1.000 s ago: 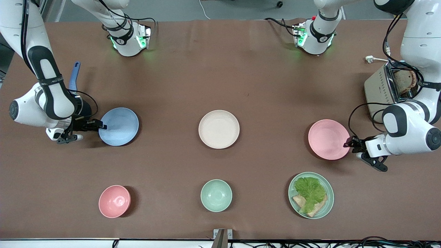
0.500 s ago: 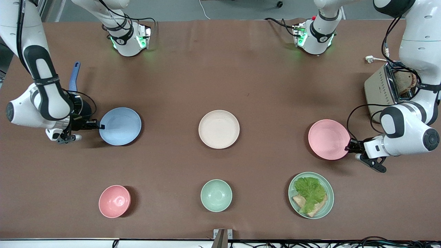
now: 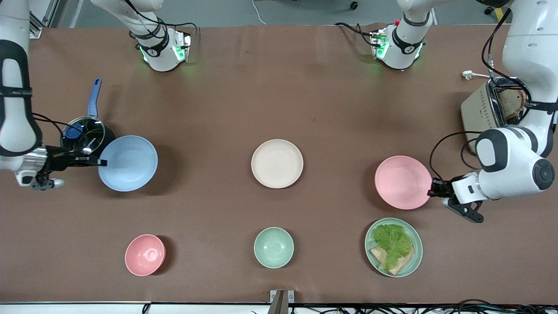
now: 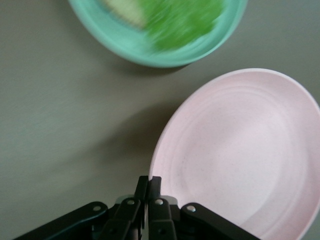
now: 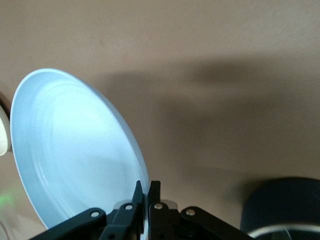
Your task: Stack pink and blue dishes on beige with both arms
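The light blue plate [image 3: 127,163] hangs lifted above the table at the right arm's end, its rim pinched by my right gripper [image 3: 101,162]; in the right wrist view the plate [image 5: 75,155] stands tilted with my right gripper [image 5: 148,189] shut on its edge. The pale pink plate [image 3: 403,182] is raised at the left arm's end, held at its rim by my left gripper [image 3: 431,188]; in the left wrist view the plate [image 4: 240,150] fills one side and my left gripper [image 4: 149,183] is shut on its edge. The beige plate [image 3: 277,163] lies flat in the table's middle.
A lidded black pot [image 3: 83,133] with a blue handle sits beside the blue plate. A toaster [image 3: 495,109] stands at the left arm's end. Nearer the camera are a small pink bowl [image 3: 145,254], a mint bowl [image 3: 273,247] and a green plate of lettuce and bread [image 3: 393,247].
Both plates have been lifted off the table. The right arm rose and drew back, uncovering the pot; the pink plate shifted toward the middle.
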You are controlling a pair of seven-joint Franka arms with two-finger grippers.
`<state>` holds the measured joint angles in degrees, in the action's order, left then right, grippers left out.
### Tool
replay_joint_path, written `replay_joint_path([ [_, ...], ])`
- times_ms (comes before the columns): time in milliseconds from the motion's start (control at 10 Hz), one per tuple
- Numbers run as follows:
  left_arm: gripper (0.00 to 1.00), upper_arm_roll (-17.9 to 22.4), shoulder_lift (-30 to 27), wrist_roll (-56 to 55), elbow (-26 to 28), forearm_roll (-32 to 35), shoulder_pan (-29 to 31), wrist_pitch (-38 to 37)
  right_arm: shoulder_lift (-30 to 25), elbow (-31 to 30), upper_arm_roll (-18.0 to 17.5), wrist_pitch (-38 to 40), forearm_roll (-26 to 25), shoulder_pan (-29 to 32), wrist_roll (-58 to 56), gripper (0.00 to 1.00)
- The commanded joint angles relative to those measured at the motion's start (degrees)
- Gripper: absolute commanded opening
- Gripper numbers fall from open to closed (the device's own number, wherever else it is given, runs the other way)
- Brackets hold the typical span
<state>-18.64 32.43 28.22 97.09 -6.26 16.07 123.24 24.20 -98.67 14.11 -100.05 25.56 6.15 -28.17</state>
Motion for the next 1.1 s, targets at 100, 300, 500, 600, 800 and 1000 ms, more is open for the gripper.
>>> replay_joint_path([
  [100,0.0,-10.07,-1.06,-21.63,1.18,2.11,-2.17,-1.51,-1.43,7.69,-0.39,6.87,-2.01,-1.49,10.74,0.0],
  [300,0.0,-10.36,-0.71,-40.69,-0.39,10.35,-12.24,-1.42,-2.84,8.05,-2.32,6.98,-1.92,-3.77,18.13,0.0],
  [500,0.0,-10.36,0.69,-52.87,-1.37,16.43,-19.03,-1.07,-3.19,7.96,-6.71,5.93,-1.92,-3.87,23.84,0.0],
  [600,0.0,-10.36,1.66,-56.75,-1.72,18.37,-21.93,-0.81,-3.45,7.53,-9.08,4.44,-1.92,-4.04,26.3,0.0],
  [800,0.0,-10.01,4.29,-63.69,-1.81,19.61,-27.74,2.77,-3.9,6.3,-13.82,0.84,-2.0,-4.48,32.98,0.0],
  [1000,0.01,-10.01,6.67,-67.32,-1.81,24.25,-29.69,4.38,-5.91,2.45,-17.6,-2.41,-2.01,-4.66,36.25,0.0],
])
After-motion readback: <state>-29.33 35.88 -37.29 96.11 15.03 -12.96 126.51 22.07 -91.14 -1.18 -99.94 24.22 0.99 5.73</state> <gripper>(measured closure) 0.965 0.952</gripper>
